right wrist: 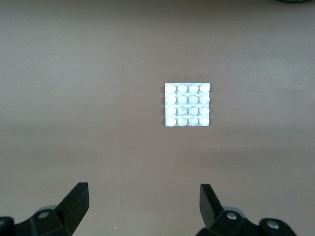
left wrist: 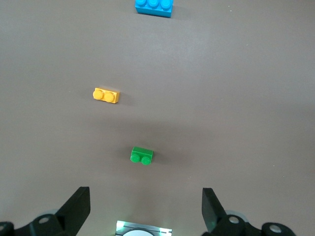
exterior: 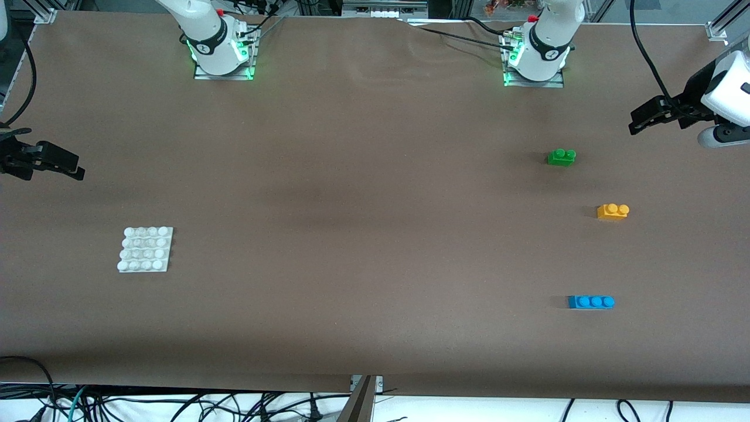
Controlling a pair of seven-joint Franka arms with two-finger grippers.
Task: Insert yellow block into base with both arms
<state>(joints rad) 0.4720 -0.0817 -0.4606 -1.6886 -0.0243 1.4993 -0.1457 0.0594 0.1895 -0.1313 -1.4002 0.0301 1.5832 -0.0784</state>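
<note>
The yellow block, with two studs up, lies on the brown table toward the left arm's end. The white studded base lies flat toward the right arm's end. My left gripper hangs open and empty in the air at the left arm's end of the table, away from all the bricks. At the table's other end my right gripper is also held up, open, with nothing between its fingers.
A green two-stud brick lies farther from the front camera than the yellow block. A longer blue brick lies nearer to that camera. Both arm bases stand along the table's back edge.
</note>
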